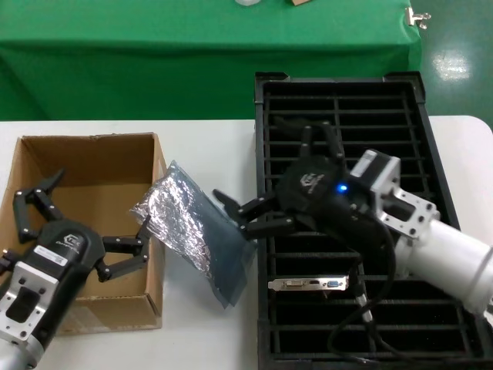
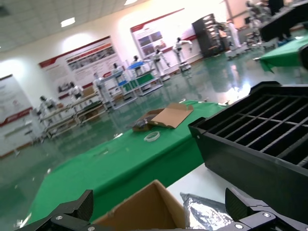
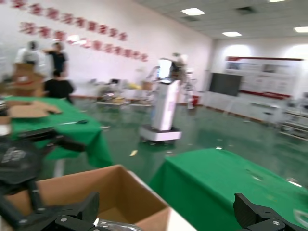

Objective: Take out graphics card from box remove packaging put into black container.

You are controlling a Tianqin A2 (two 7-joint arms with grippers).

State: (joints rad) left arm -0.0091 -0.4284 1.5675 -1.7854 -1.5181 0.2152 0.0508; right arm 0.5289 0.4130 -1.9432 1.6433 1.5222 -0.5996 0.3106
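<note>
A: Though the graphics card (image 1: 308, 284) already lies in a slot of the black container (image 1: 266, 123), toward the crate's near end, silver bracket showing with one blue port, the packaging (image 1: 192, 231) is not yet put aside.

B: Where's the bag?

A: Between the box (image 1: 85, 150) and the crate, tilted. One crinkled silvery end is up against the carton's wall, the darker end hangs toward the crate's rim. Right gripper (image 1: 246, 216) is at that darker end, fingers spread; whether any finger pinches the film, I can't tell. Left gripper (image 1: 127, 254) sits over the box's near corner, fingers splayed, holding nothing I can see, one fingertip close to the foil end.

B: How will it handle?

A: Judging by the creases: light, limp, slippery. It looks empty, so it would fold or slide instead of lifting flat. I'd pinch an edge or corner firmly rather than press the middle.

B: And the card?

A: Stiff and thin, likely fragile on its face. If it needs shifting, take it by the metal bracket or board edges.
</note>
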